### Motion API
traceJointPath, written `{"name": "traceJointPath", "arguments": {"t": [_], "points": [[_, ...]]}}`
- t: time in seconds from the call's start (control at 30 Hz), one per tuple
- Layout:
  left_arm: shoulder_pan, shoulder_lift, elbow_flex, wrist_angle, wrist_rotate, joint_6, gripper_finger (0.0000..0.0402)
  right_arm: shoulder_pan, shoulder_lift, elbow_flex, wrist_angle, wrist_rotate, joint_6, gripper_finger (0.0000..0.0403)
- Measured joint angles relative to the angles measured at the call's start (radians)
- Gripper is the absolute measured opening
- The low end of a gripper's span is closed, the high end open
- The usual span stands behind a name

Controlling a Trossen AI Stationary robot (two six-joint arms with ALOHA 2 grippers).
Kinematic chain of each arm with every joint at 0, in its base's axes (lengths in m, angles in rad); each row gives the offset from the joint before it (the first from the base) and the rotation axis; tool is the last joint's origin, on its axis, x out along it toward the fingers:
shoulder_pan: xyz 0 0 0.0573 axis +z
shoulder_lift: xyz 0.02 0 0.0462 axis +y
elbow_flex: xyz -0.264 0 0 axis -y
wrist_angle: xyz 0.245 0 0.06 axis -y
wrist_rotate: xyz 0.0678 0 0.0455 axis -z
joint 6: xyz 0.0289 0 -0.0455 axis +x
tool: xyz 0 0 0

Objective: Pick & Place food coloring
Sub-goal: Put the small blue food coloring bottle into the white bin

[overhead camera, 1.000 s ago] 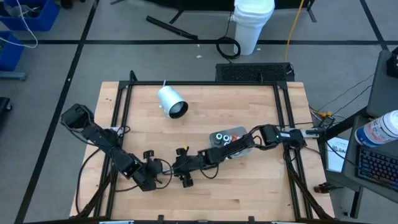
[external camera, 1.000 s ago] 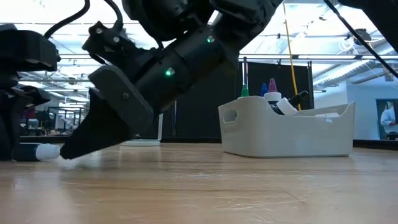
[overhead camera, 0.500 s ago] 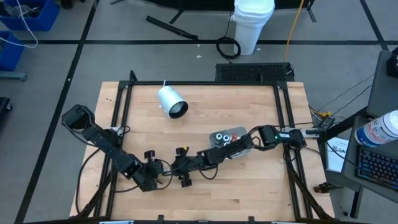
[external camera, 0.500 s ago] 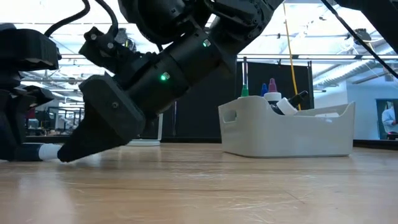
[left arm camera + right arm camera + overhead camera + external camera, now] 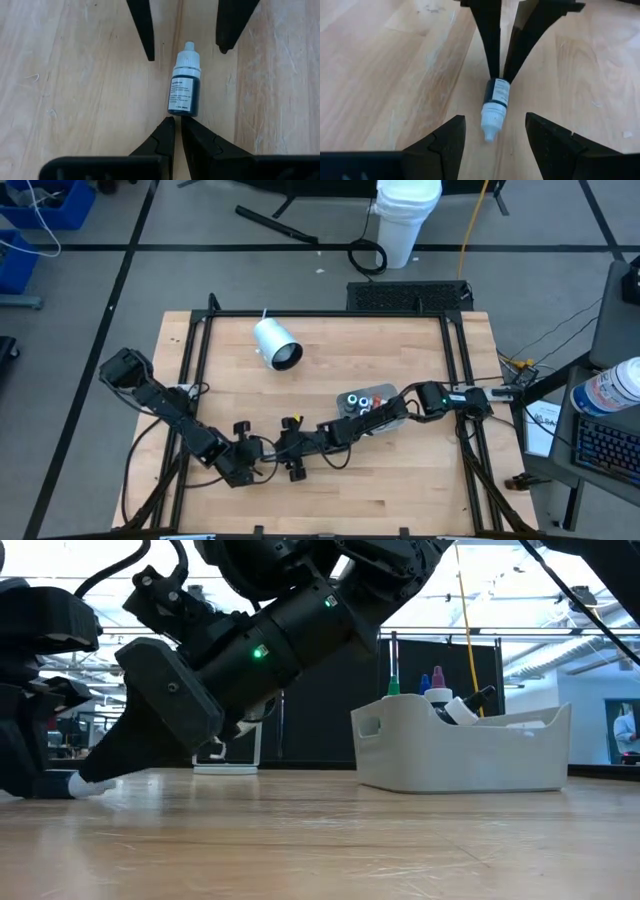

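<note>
One food coloring bottle [image 5: 184, 86], dark with a white cap, lies on its side on the wooden table [image 5: 330, 360] between my two grippers. My left gripper [image 5: 177, 125] is shut at the bottle's bottom end. My right gripper [image 5: 492, 137] comes from the opposite side and is open. Its fingers [image 5: 143, 30] stand on either side of the white cap [image 5: 490, 120] without touching it. In the low view only the cap [image 5: 85, 785] shows, behind the right gripper's finger. More food coloring bottles [image 5: 437, 690] stand in the grey tray [image 5: 460, 755]. My left gripper's shut fingertips [image 5: 495, 70] rest against the bottle's flat bottom end [image 5: 180, 113]. They slant down from the table's left side, in line with the bottle's length. The bottle lies flat on the table, its cap pointing away from them.
The grey tray [image 5: 392, 396] sits right of centre, under my right arm. A big white cylinder [image 5: 276, 346] lies on its side toward the far left. A black frame [image 5: 200, 340] runs around the tabletop. Bare wood lies along the near edge.
My right gripper has edged slightly toward the left gripper, still open, so its fingers now reach further along the bottle's cap. The bottle has shifted slightly toward the right gripper.
</note>
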Motion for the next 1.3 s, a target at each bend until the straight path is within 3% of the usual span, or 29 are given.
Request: {"name": "traceJointPath", "arguments": {"t": [0.5, 1.0, 1.3], "points": [[0.014, 0.001, -0.002, 0.036, -0.013, 0.044, 0.0042, 0.000, 0.045, 0.004, 0.051, -0.002, 0.062, 0.0191], [0.014, 0.000, -0.001, 0.036, -0.014, 0.044, 0.0042, -0.011, 0.045, 0.003, 0.043, 0.001, 0.059, 0.0046], [0.010, -0.001, 0.000, 0.014, 0.000, 0.042, 0.0042, -0.011, -0.002, 0.001, -0.053, 0.004, 0.010, 0.0064]]}}
